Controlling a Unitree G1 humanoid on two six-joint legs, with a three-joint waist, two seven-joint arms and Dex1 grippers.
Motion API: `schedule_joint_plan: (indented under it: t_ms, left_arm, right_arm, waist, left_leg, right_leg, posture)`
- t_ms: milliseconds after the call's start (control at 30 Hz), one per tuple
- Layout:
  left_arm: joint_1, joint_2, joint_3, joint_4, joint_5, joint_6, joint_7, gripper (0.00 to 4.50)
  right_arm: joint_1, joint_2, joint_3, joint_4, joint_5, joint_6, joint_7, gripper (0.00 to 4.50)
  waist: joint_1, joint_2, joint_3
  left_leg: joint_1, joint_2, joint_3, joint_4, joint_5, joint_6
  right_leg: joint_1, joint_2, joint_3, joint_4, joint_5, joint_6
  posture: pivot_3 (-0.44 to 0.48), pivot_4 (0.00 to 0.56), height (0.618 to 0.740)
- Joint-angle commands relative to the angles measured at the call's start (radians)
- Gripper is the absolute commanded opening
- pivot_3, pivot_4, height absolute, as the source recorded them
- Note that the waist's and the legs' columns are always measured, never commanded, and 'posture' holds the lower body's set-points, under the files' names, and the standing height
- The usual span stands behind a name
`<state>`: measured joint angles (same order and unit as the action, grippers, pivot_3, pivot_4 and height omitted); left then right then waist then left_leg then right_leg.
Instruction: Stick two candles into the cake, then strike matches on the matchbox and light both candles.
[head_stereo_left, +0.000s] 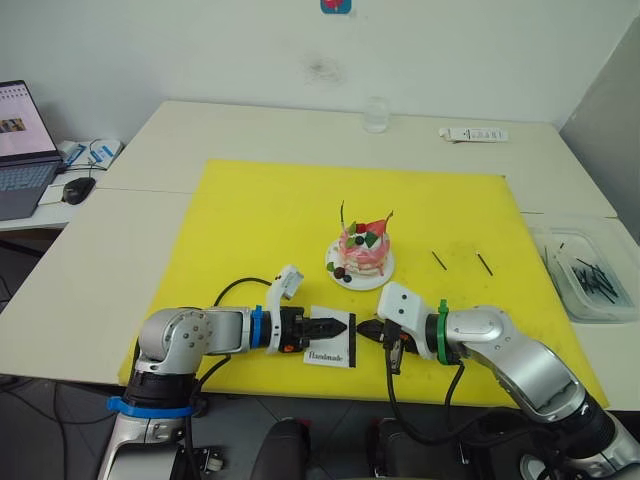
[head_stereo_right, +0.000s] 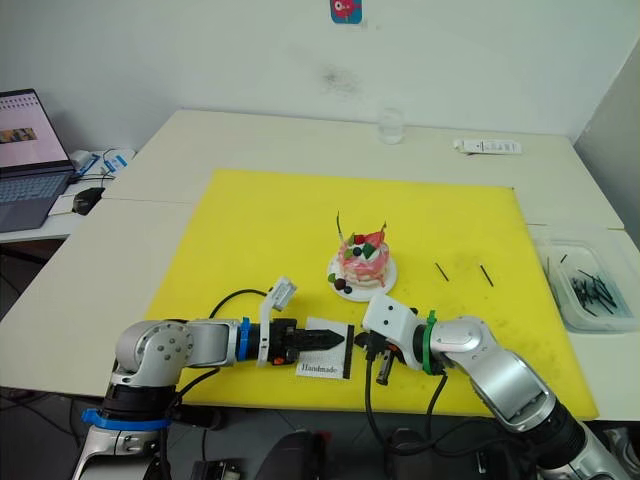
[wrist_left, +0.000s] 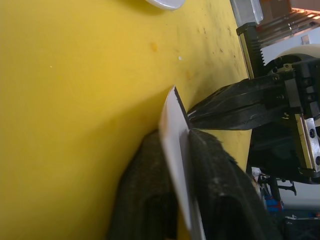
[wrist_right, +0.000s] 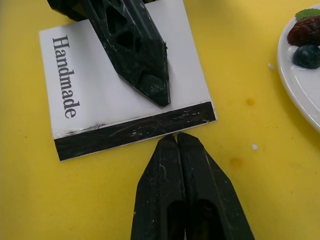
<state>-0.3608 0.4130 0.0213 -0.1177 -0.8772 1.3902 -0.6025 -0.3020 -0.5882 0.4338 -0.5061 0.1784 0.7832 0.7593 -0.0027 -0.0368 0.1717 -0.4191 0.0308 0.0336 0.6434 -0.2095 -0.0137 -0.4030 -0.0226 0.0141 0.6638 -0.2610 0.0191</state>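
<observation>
The pink cake (head_stereo_left: 362, 248) sits on its white plate (head_stereo_left: 384, 273) mid-mat, with two thin candles (head_stereo_left: 342, 216) (head_stereo_left: 389, 221) standing in it; no flame shows on either. The white "Handmade" matchbox (wrist_right: 110, 100) lies at the mat's near edge, and my left gripper (head_stereo_left: 345, 325) is shut on it. My right gripper (wrist_right: 173, 137) is shut, its tips touching the black striking strip (wrist_right: 100, 137). No match is pinched between them. Two dark matches (head_stereo_left: 438, 260) (head_stereo_left: 484, 263) lie right of the cake.
A clear tray (head_stereo_left: 590, 275) holding several dark matches stands off the yellow mat's (head_stereo_left: 260, 220) right edge. At the table's back are a glass (head_stereo_left: 375, 115) and a white tube (head_stereo_left: 472, 133). A laptop (head_stereo_left: 20, 150) and mouse (head_stereo_left: 78, 188) are far left.
</observation>
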Motion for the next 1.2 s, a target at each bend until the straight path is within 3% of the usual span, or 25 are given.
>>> schedule_joint_plan:
  t_ms: [33,367,700,900,1000,1200]
  left_arm:
    - [0.034,0.01,-0.044,0.026,0.049,0.003,0.023,0.02]
    - [0.033,0.024,0.0,0.011,0.026,-0.02,0.015,0.02]
    - [0.056,0.058,0.106,-0.185,-0.106,-0.061,-0.05,0.02]
    - [0.09,0.039,0.221,-0.256,-0.286,-0.076,-0.063,0.02]
    - [0.102,0.057,0.223,-0.276,-0.321,-0.081,-0.061,0.0]
    - [0.102,0.061,0.179,-0.277,-0.292,-0.139,-0.036,0.0]
  right_arm:
    - [-0.014,0.007,0.005,-0.025,0.003,-0.004,0.002,0.0]
    - [-0.005,0.005,-0.045,-0.058,0.02,0.002,-0.011,0.0]
    - [0.079,-0.03,-0.358,-0.211,0.178,-0.004,-0.011,0.0]
    - [0.219,0.047,-0.523,-0.256,0.151,-0.142,-0.147,0.0]
    - [0.272,0.079,-0.551,-0.248,0.134,-0.211,-0.184,0.59]
    - [0.329,0.153,-0.509,-0.089,0.009,-0.403,-0.287,2.73]
  waist:
    - [0.0,0.0,0.0]
    - [0.0,0.0,0.0]
    - [-0.001,-0.001,0.001]
    - [0.0,-0.001,0.001]
    - [0.0,0.0,0.002]
    - [-0.001,0.0,0.002]
  left_leg:
    - [0.0,0.0,0.0,0.0,0.0,0.0]
    - [0.0,0.0,0.0,0.0,0.0,0.0]
    - [-0.002,0.001,-0.001,-0.002,0.0,0.0]
    - [-0.006,0.001,-0.001,-0.002,0.0,0.0]
    - [-0.006,0.001,-0.001,-0.002,0.0,0.0]
    - [-0.006,0.0,-0.001,0.0,0.0,0.0]
  right_leg:
    - [0.0,0.0,0.0,0.0,0.0,0.0]
    - [0.0,0.0,0.0,0.0,-0.002,-0.004]
    - [-0.002,0.0,-0.001,0.0,-0.001,-0.001]
    - [-0.004,0.0,-0.003,-0.002,-0.002,-0.001]
    - [-0.004,0.0,-0.002,-0.001,-0.002,-0.001]
    - [-0.003,0.0,-0.001,-0.001,-0.003,-0.003]
  posture:
    - [0.0,0.15,0.738]
    - [0.0,0.15,0.738]
    - [0.0,0.15,0.738]
    - [0.0,0.15,0.738]
    - [0.0,0.15,0.738]
    - [0.0,0.15,0.738]
